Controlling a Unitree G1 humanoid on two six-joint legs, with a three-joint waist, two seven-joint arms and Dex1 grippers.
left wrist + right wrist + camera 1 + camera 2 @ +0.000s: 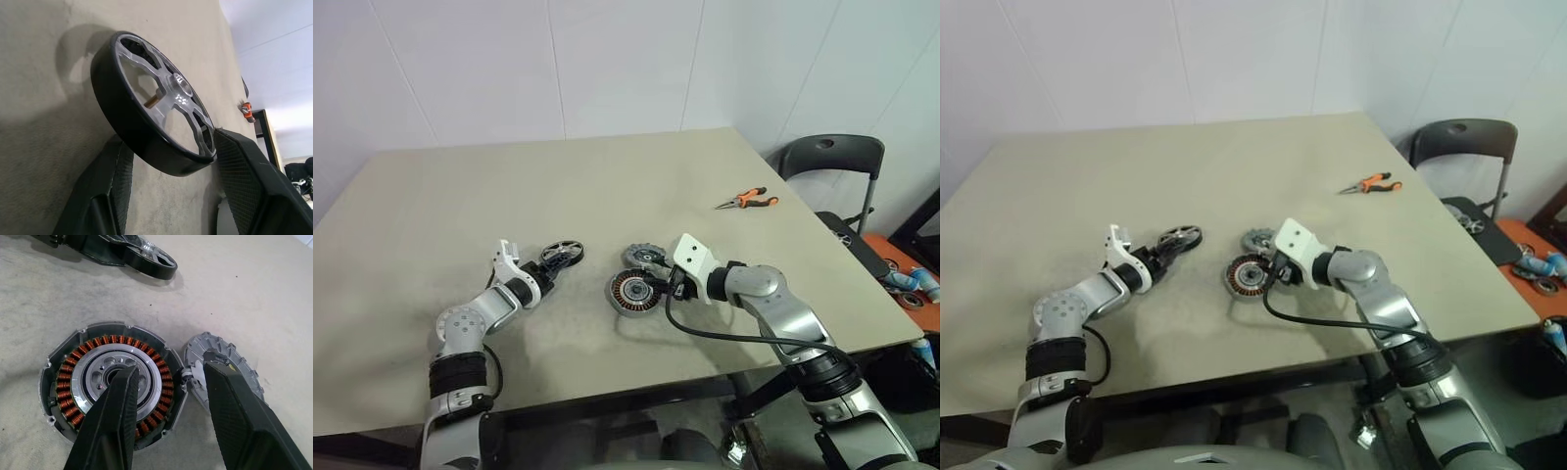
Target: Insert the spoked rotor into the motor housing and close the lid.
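My left gripper (551, 270) is part open around the spoked rotor (561, 255), a dark-rimmed wheel with silver spokes. The fingers (115, 171) stand on both sides of its rim, and it rests tilted on the table, left of the other parts. The motor housing (631, 292) lies open-side up near the table's front, showing its copper windings (73, 382) and silver hub. The lid (641, 258), a grey ribbed cap, lies flat right behind it, touching it. My right gripper (172, 363) is open and straddles the housing's wall. One finger is over the hub, the other over the lid (210, 341).
Orange-handled pliers (747, 201) lie far back on the right of the beige table (607, 186). A black chair (832, 157) stands beyond the table's right edge, with small parts on an orange surface (911, 279) near it.
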